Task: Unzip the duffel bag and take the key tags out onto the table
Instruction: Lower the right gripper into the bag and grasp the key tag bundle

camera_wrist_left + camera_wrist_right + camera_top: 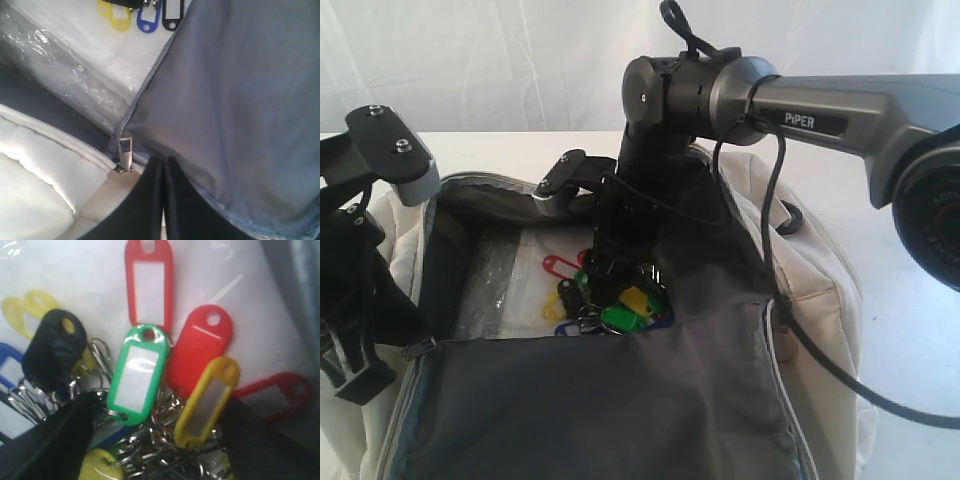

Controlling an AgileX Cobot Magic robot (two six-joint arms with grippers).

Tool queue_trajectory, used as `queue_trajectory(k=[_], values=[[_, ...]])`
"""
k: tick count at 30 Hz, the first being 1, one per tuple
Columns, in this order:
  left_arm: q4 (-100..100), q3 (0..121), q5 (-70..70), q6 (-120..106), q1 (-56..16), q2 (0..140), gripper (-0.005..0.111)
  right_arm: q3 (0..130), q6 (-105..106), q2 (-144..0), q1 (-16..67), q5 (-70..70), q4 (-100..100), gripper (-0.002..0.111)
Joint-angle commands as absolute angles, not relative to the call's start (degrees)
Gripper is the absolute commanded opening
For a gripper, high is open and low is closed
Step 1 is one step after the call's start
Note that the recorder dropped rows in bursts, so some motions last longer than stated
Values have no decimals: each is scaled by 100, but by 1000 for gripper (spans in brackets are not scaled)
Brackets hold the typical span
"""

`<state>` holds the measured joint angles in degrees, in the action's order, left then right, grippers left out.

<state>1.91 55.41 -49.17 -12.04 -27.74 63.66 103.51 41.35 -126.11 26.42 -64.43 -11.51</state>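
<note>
Reaching down into the open duffel bag (820, 290), the right hand (615, 275) hangs directly over the key tags (610, 305), its two dark fingers spread wide with the bunch lying between them and nothing gripped. The key tags sit inside the duffel bag, on a clear plastic sheet (65, 65) that covers its pale bottom; none of them is out on the white surface (910, 340) that carries the duffel bag. Seen from the right wrist, a green tag (137, 375) and a yellow tag (207, 402) lie on top of the metal rings, with red tags (200, 352) fanned out beyond them and a black tag (52, 347) off to one side. The duffel bag's flap (600, 410) is folded open, dark grey lining up. The left hand (163, 170) is at the flap's edge, fingers pressed together, just beside the metal zipper pull (124, 152); whether fabric is caught between them cannot be told.
</note>
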Motion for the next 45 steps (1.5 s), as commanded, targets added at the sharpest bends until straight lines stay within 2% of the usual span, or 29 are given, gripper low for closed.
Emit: queue_trajectory(k=[1,11,15,24,31,34,39,45], values=[[297,5509,-4966,-1199,-2758,6328,0,10299,4597,-12770,2737,-6791,-1009,68],[295,5509,-4956,-1240,-2758,6328,0,10485,4921,-12198,3197,-6403,-1172,68],[295,5509,-4956,-1240,-2758,6328,0,10485,4729,-11990,3197,-6154,-447,68],[295,5509,-5007,-1239,-2758,6328,0,10446,4471,-12419,3197,-6808,0,68],[295,5509,-5007,-1239,-2758,6328,0,10446,4471,-12854,3197,-6709,0,67],[295,5509,-5007,-1239,-2758,6328,0,10446,4061,-12976,3197,-6709,0,48],[295,5509,-5007,-1239,-2758,6328,0,10471,3400,-12836,3197,-6604,0,1],[295,5509,-4996,-1239,-2758,6328,0,10685,3400,-12480,3197,-6535,-33,0]])
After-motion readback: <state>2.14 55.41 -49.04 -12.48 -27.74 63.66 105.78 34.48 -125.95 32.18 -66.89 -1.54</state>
